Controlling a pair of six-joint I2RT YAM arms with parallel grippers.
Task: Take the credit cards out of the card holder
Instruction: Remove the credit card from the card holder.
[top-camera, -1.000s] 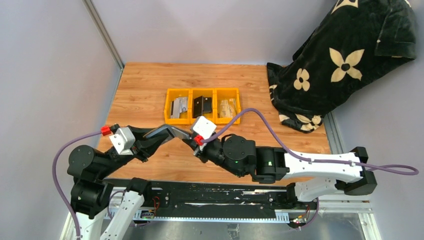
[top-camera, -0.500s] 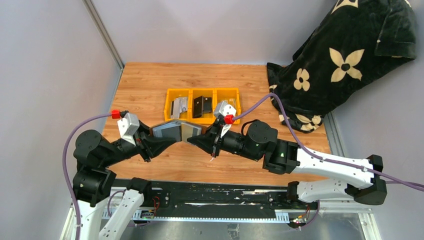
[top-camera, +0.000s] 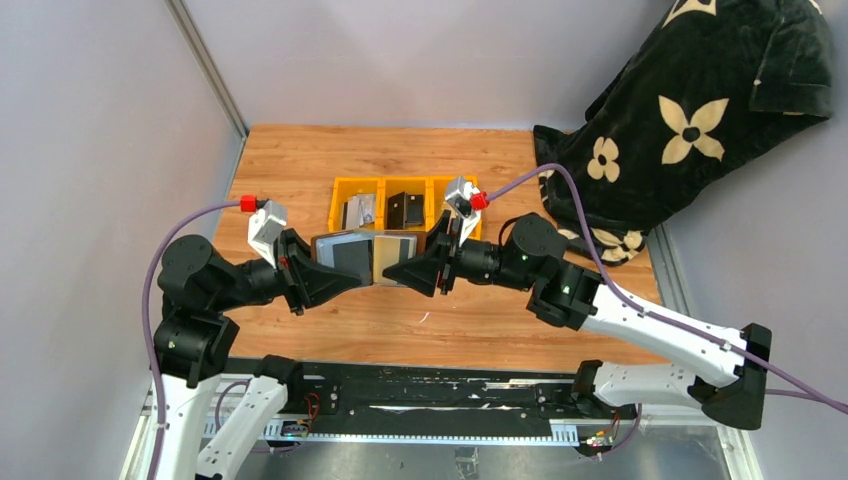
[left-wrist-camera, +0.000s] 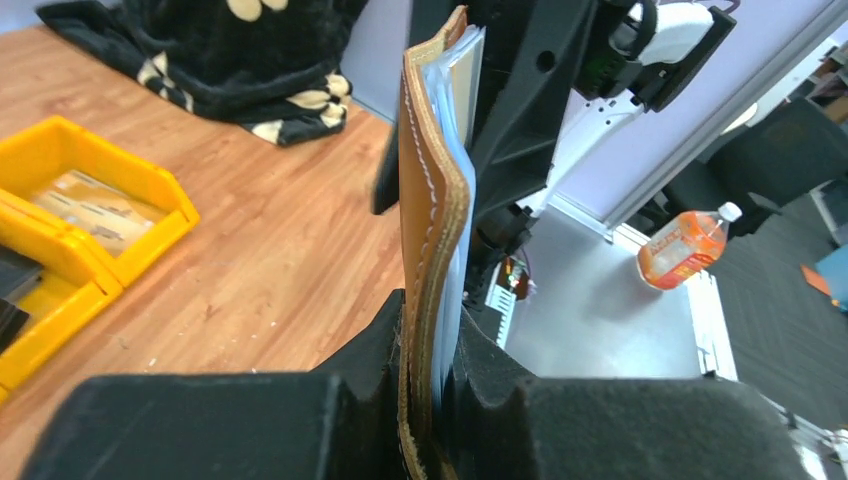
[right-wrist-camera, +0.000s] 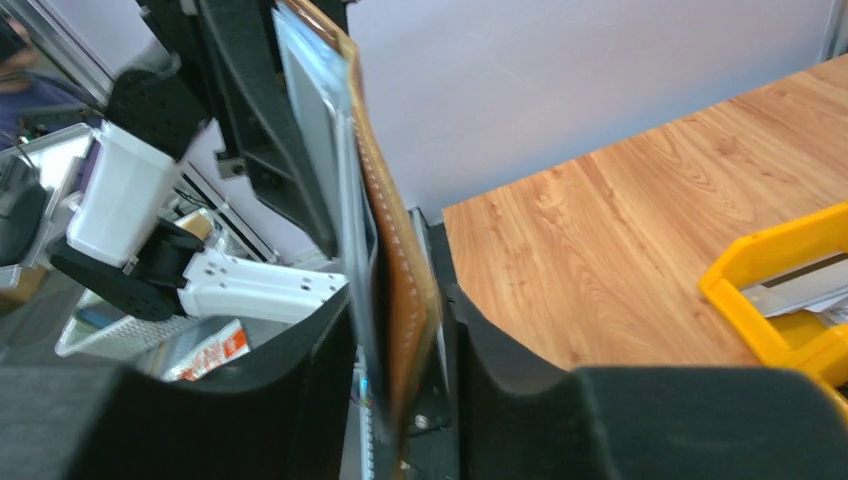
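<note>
The card holder (top-camera: 352, 256) hangs in the air in the middle of the top view, above the wooden table (top-camera: 290, 170) and just below the row of yellow bins (top-camera: 336, 210) in the frame. It is spread open between the two arms. The left gripper (top-camera: 322, 272) is clenched on its left edge and the right gripper (top-camera: 408, 270) is opening at its right edge. In both wrist views the brown leather stands on its edge, pinched tight only between the left gripper's black fingers (left-wrist-camera: 480, 375).

The left half shows grey with a dark pocket. The right half shows a tan face, which I judge to be one of the credit cards (top-camera: 393, 250), though I cannot tell how many cards are inside.

I think the holder is light and soft. In the left wrist view the leather already bends a little, so it can fold or twist if one side is let go. The cards are probably thin, stiff and smooth, so they can slip from the fingers, and the pocket may hold them with some friction. The best place to take a card is its free edge, where it comes out of the pocket, and to pull it straight along the pocket. For this one gripper must release the holder, and the other must grip near the fold, not on the card itself.
</note>
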